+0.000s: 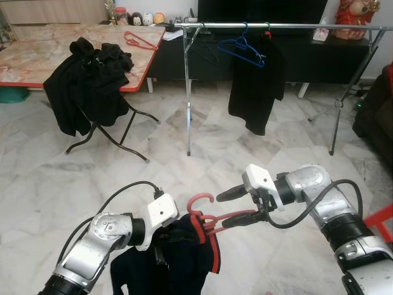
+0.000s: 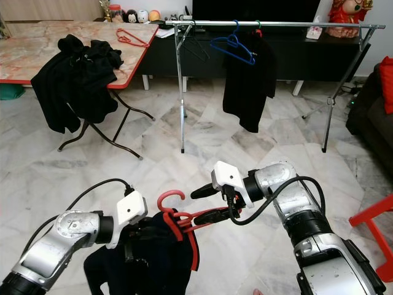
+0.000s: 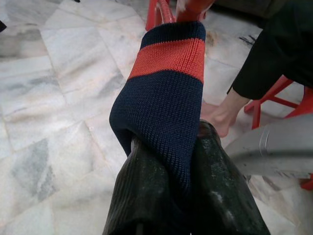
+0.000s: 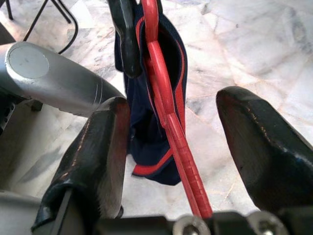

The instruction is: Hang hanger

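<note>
A red hanger (image 1: 199, 206) sits in a navy garment with a red stripe (image 1: 181, 258), low in front of me. My left gripper (image 3: 181, 161) is shut on the navy knit fabric (image 3: 166, 98), holding it up. My right gripper (image 1: 222, 209) is open at the hanger's right arm. The red hanger bar (image 4: 168, 107) runs between its two fingers (image 4: 98, 147) without touching either. Across the floor stands the clothes rail (image 1: 288, 26), carrying a blue hanger (image 1: 242, 49), a black hanger (image 1: 206, 52) and a hung black garment (image 1: 255, 92).
At the far left a folding table (image 1: 37, 55) holds a heap of black clothes (image 1: 89, 80) and another red hanger (image 1: 138, 40). A red stool (image 1: 381, 221) stands at my right. A person's bare hand or foot (image 3: 220, 115) is near the stool. Marble floor lies between me and the rail.
</note>
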